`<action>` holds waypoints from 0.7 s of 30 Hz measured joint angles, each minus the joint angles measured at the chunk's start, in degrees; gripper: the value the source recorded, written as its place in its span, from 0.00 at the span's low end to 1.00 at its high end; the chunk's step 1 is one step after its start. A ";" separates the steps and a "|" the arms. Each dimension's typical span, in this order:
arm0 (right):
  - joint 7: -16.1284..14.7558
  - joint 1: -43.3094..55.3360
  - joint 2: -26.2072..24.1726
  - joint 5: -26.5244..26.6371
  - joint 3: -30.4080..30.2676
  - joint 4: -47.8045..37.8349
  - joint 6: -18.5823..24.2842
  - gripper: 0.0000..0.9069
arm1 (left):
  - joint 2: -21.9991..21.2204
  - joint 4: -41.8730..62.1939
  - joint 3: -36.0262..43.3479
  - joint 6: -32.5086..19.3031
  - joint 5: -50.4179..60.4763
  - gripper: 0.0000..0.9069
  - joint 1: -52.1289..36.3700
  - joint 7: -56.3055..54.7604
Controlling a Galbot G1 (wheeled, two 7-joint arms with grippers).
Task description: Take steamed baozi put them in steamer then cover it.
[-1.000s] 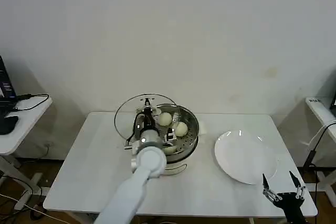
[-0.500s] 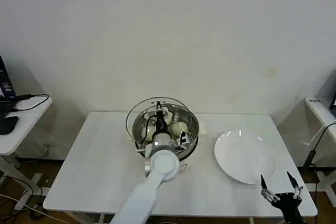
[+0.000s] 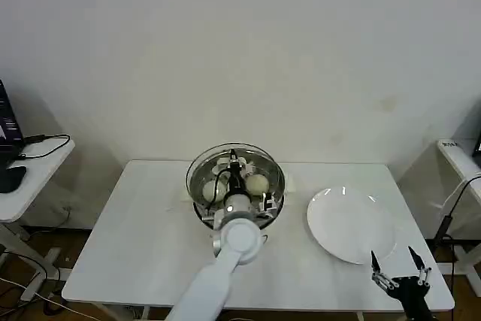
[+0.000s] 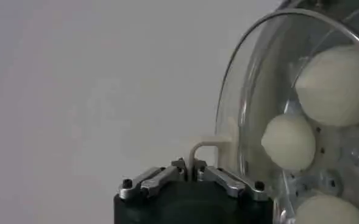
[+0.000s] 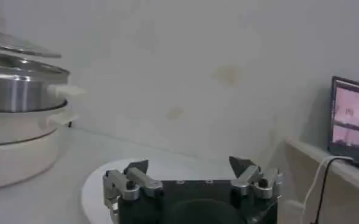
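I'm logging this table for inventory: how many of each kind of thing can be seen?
baozi: 3 in view
steamer: 1
lid: 1
plate: 1
claws: 2, left claw and right claw
Total: 8

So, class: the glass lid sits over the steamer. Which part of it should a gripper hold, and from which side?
Grip the small cream handle at the middle of the glass lid, coming level from the front. The dome is wide, smooth and slippery, while the handle stands up as a narrow bar that closed fingers can pinch. The left gripper holds it that way, over the steamer.
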 measured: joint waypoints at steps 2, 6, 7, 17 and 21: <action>-0.02 -0.03 -0.01 -0.01 0.00 0.00 0.00 1.00 | -0.06 0.09 0.03 -0.04 0.00 0.00 0.17 0.00; -0.03 -0.04 -0.01 -0.05 -0.10 -0.07 0.02 1.00 | -0.47 0.41 0.15 -0.17 0.05 0.00 0.33 0.00; -0.03 -0.04 0.00 -0.06 -0.13 -0.08 0.02 1.00 | -0.54 0.50 0.20 -0.22 0.05 0.00 0.35 0.00; -0.12 -0.23 -0.06 0.17 -0.19 -0.01 0.04 1.00 | -1.30 1.16 0.49 -0.47 0.20 0.00 0.46 -0.23; -0.16 -0.25 -0.07 0.17 -0.28 -0.01 0.06 1.00 | -1.35 1.21 0.56 -0.63 0.21 0.00 0.92 -0.27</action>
